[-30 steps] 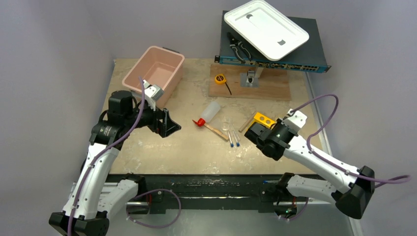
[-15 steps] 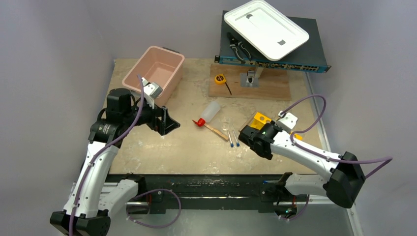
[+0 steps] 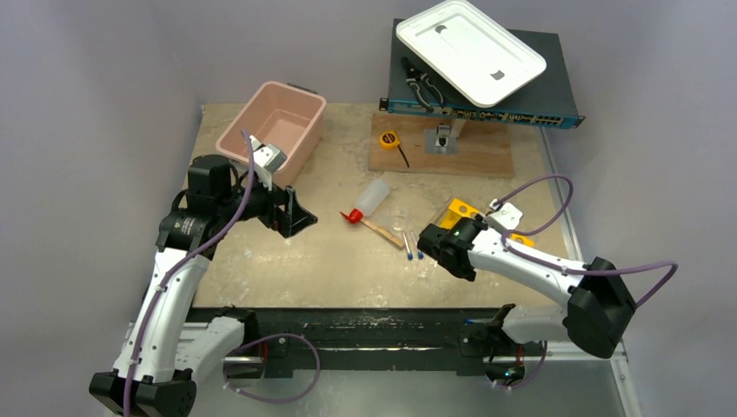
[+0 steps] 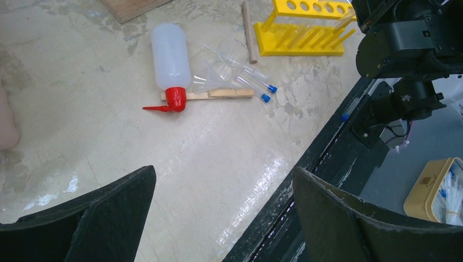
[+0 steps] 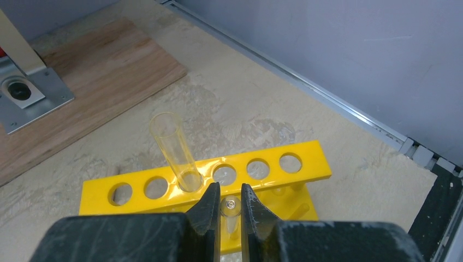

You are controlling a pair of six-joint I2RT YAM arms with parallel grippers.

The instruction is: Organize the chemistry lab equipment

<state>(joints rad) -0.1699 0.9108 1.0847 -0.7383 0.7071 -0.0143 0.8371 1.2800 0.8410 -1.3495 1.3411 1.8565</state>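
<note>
The squeeze bottle lies on its side mid-table, red nozzle toward me. Beside it lie two clear tubes with blue tips and a wooden stick. A second stick lies by the yellow rack. One clear tube stands in the rack's third hole. My right gripper is shut on another clear tube, seen end-on just in front of the rack's top bar. My left gripper hangs open and empty, left of the bottle.
A pink bin stands at the back left. Behind the rack lies a wooden board with a yellow tape measure. A white tray and pliers rest on a black box. A clear funnel lies among the tubes.
My right arm has lowered its gripper and tube a little at the rack's near side. The left arm has barely moved.
</note>
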